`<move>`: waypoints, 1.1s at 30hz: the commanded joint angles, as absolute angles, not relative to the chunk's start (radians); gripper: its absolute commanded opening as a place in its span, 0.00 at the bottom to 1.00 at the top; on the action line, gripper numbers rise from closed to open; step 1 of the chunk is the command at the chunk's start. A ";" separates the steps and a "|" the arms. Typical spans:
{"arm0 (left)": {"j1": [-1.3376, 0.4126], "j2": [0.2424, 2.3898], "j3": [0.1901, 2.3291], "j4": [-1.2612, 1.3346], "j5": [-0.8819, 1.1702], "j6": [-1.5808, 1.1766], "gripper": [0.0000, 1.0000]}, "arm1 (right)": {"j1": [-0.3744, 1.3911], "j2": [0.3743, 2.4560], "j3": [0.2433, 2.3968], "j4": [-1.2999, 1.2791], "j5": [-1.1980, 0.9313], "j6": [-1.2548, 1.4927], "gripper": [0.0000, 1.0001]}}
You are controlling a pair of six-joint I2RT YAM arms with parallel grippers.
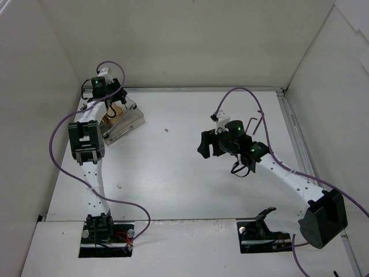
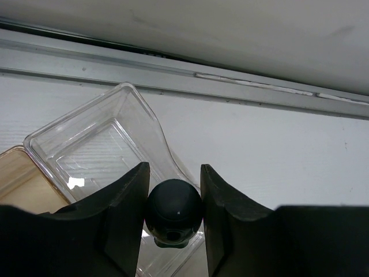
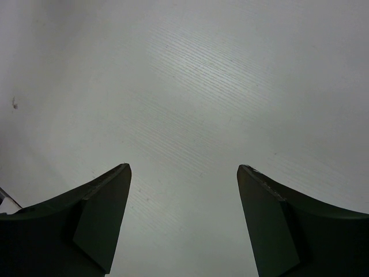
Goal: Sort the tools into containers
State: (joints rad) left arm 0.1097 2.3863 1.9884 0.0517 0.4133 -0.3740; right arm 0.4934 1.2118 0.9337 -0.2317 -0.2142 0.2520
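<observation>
My left gripper [image 2: 174,168] is shut on the rounded dark-green handle end of a screwdriver [image 2: 173,210], which points down over a clear compartment of the organiser tray [image 2: 86,144]; its shaft is hidden. From above, the left gripper [image 1: 114,105] hangs over the tray [image 1: 131,123] at the back left. A dark L-shaped hex key [image 1: 254,122] lies at the back right. My right gripper [image 1: 205,144] stands open left of the hex key. In the right wrist view the right gripper [image 3: 184,167] has only bare white table between its fingers.
A tan compartment [image 2: 23,184] adjoins the clear one. An aluminium rail [image 2: 173,69] and white wall run just behind the tray. Purple cables [image 1: 57,133] loop beside both arms. A small dark speck [image 1: 166,129] lies mid-table. Black base mounts [image 1: 106,234] sit at the near edge.
</observation>
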 commanded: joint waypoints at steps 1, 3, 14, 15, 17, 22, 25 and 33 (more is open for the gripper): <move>0.118 2.286 1.996 0.092 0.403 -0.377 0.37 | 0.476 1.207 0.971 -0.198 -0.170 0.267 0.71; 0.118 2.273 1.982 0.091 0.406 -0.377 0.50 | 0.472 1.200 0.969 -0.202 -0.169 0.270 0.71; 0.127 2.096 1.890 0.078 0.439 -0.371 0.82 | 0.425 1.161 0.966 -0.265 -0.016 0.317 0.72; 0.115 2.068 1.872 0.066 0.428 -0.359 0.84 | 0.410 1.170 0.974 -0.273 -0.003 0.324 0.71; 0.084 1.980 1.848 0.005 0.373 -0.299 0.93 | 0.364 1.203 1.002 -0.299 0.063 0.342 0.69; -0.004 1.775 1.757 -0.126 0.278 -0.244 1.00 | 0.201 1.293 1.083 -0.342 0.175 0.385 0.58; -0.083 1.659 1.665 -0.222 0.159 -0.248 1.00 | 0.138 1.385 1.165 -0.344 0.225 0.429 0.48; -0.193 1.279 1.218 -0.287 0.210 -0.356 1.00 | 0.058 1.696 1.387 -0.413 0.224 0.442 0.35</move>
